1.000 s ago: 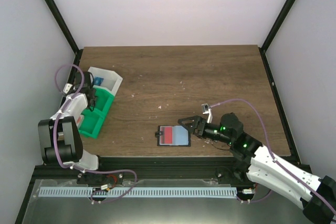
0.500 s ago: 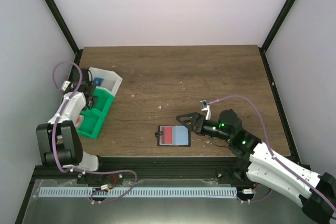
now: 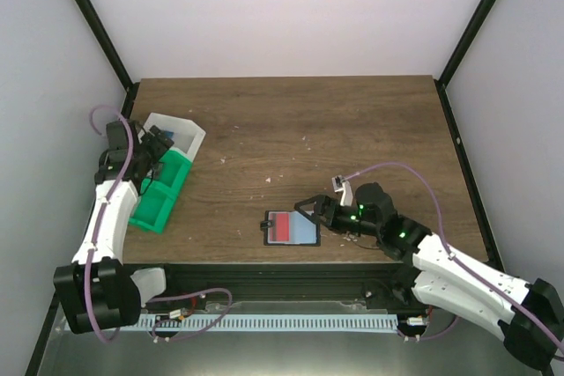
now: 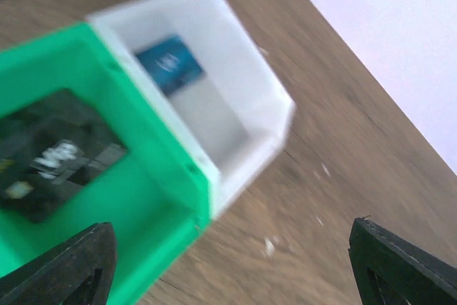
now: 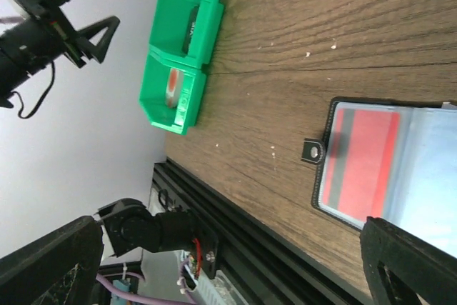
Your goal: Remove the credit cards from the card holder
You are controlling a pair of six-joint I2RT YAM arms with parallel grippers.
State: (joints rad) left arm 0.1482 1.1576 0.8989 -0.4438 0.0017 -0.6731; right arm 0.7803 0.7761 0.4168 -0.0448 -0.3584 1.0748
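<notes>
The right gripper (image 3: 313,211) is holding its jaws wide apart with nothing between them, and it is hanging just by the right edge of the card holder (image 3: 292,228). The card holder is lying open and flat near the front edge of the table (image 3: 352,129), a little right of the middle. A red card (image 5: 357,158) is sitting in its left pocket. The right pocket is showing only pale blue, so it is not clear if a card is hiding there. The card is looking thin, light, stiff and slippery. The holder is looking light too, so it may be sliding or lifting when the card is pulled. A good place to pinch is probably the card's open edge, while something is pressing the holder down. Far to the left, the left gripper (image 3: 157,149) is also keeping its jaws wide and empty above the white bin (image 4: 243,98) and the green bin (image 4: 143,198), where a blue card (image 4: 169,64) and a dark card (image 4: 57,155) are lying.
</notes>
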